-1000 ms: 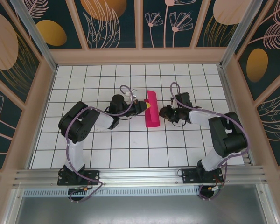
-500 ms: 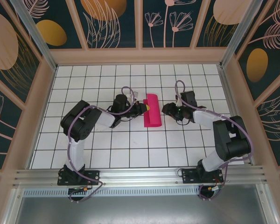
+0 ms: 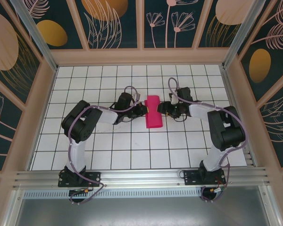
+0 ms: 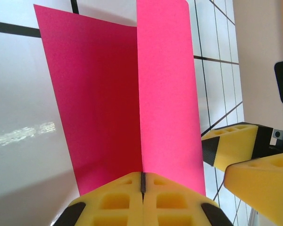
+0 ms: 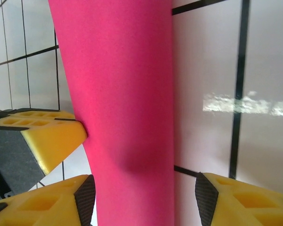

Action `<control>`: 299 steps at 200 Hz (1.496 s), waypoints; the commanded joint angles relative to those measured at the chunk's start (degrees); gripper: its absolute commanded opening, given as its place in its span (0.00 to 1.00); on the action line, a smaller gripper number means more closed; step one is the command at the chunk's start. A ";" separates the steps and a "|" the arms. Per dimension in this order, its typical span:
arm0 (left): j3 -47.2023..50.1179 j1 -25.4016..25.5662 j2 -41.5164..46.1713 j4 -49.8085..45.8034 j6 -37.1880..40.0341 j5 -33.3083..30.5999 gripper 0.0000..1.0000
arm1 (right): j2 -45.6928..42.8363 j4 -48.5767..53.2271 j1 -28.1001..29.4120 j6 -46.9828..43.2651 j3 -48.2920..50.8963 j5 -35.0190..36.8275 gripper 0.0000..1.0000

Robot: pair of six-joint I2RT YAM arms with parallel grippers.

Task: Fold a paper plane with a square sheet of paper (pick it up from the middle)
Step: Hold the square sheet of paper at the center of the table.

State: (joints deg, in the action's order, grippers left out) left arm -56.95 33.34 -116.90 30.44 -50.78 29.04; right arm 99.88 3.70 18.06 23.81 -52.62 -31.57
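Note:
The square sheet of paper (image 3: 153, 113) is magenta-pink and folded into a V along a centre crease, lying mid-table. In the left wrist view the sheet of paper (image 4: 132, 94) rises from my left gripper (image 4: 142, 181), which is shut on the free edge of the folded-over flap. From above, the left gripper (image 3: 144, 109) is at the sheet's left side. My right gripper (image 3: 164, 108) is at the sheet's right side. Its jaws are open on either side of the paper (image 5: 125, 94), with the right gripper (image 5: 144, 195) astride the fold. A paper plane is out of view.
The white tiled floor (image 3: 132, 141) is ringed by wooden walls (image 3: 141, 56). The two arms reach in from the near edge and meet at the middle. The right gripper's yellow fingers (image 4: 236, 146) stand close beside the paper in the left wrist view.
My right gripper has moved left up to the paper and opened. The left gripper has moved down with the sheet, which now looks lower and wider.

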 commanded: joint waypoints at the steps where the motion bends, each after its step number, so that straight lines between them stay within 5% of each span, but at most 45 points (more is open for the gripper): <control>1: -1.56 0.30 -0.34 -3.80 1.87 -1.60 0.00 | 3.36 3.08 0.60 -3.28 -3.36 -1.75 0.60; 93: -3.21 0.29 0.51 -8.95 1.09 -3.93 0.00 | 9.44 6.36 1.42 -4.04 -5.91 1.03 0.47; 155: -2.07 0.22 5.98 -13.03 1.04 -10.01 0.32 | 13.54 9.44 3.21 -4.20 -6.45 8.71 0.43; 299: 0.87 0.23 8.88 -7.85 2.01 -18.19 0.43 | 18.16 14.55 4.98 -9.05 -10.20 13.57 0.43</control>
State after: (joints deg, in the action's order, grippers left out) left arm -56.64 33.34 -108.68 20.18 -49.10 12.51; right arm 110.21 17.47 20.78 17.47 -64.49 -25.71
